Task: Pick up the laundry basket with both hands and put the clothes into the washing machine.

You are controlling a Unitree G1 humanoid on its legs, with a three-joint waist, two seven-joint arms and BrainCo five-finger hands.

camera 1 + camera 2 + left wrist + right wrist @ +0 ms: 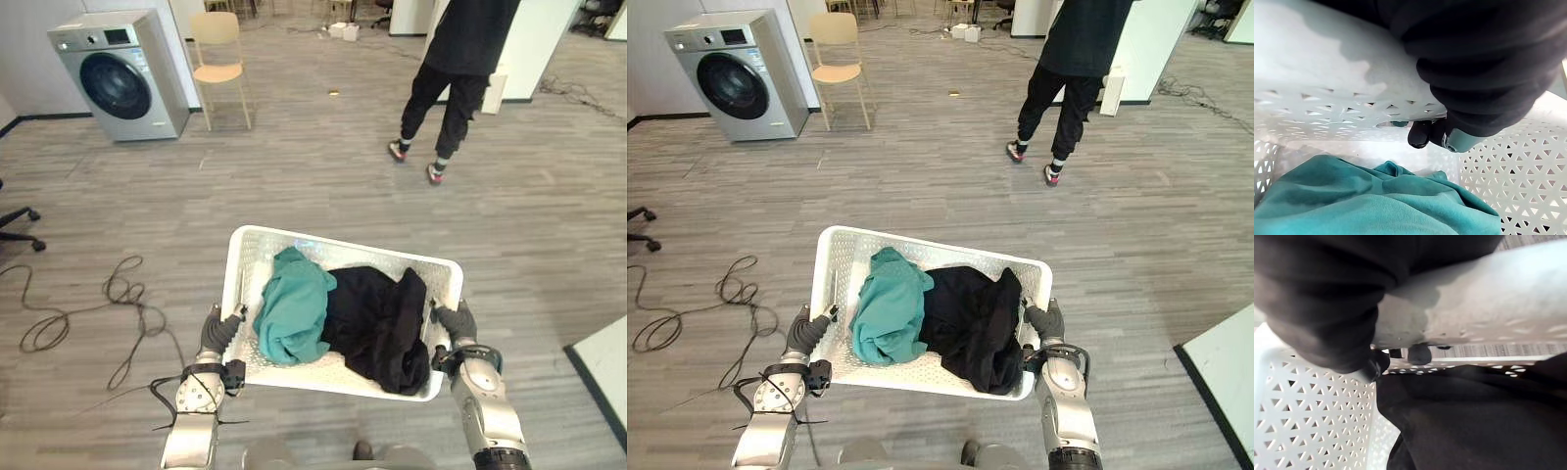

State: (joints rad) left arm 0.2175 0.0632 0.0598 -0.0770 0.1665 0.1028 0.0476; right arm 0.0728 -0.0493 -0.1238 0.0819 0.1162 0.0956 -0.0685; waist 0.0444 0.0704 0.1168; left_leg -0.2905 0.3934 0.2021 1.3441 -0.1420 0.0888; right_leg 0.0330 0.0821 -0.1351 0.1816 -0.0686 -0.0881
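I hold a white perforated laundry basket (pixel 250 257) off the floor in front of me. Inside it lie a teal garment (pixel 292 305) on the left and a black garment (pixel 377 318) on the right. My left hand (pixel 217 334) is curled round the basket's left rim, with its dark fingertips (pixel 1420 133) hooked over the edge. On the opposite rim my right hand (pixel 455 322) grips the same way, fingertips (pixel 1419 354) over the edge. The silver washing machine (pixel 122 74) stands far off at the upper left, its round door closed.
A pale wooden chair (pixel 221 61) stands beside the washer. A person (pixel 453 69) in black walks away at the upper right. A loose cable (pixel 98 313) loops on the floor to my left. An office chair base (pixel 20 227) sits at the far left.
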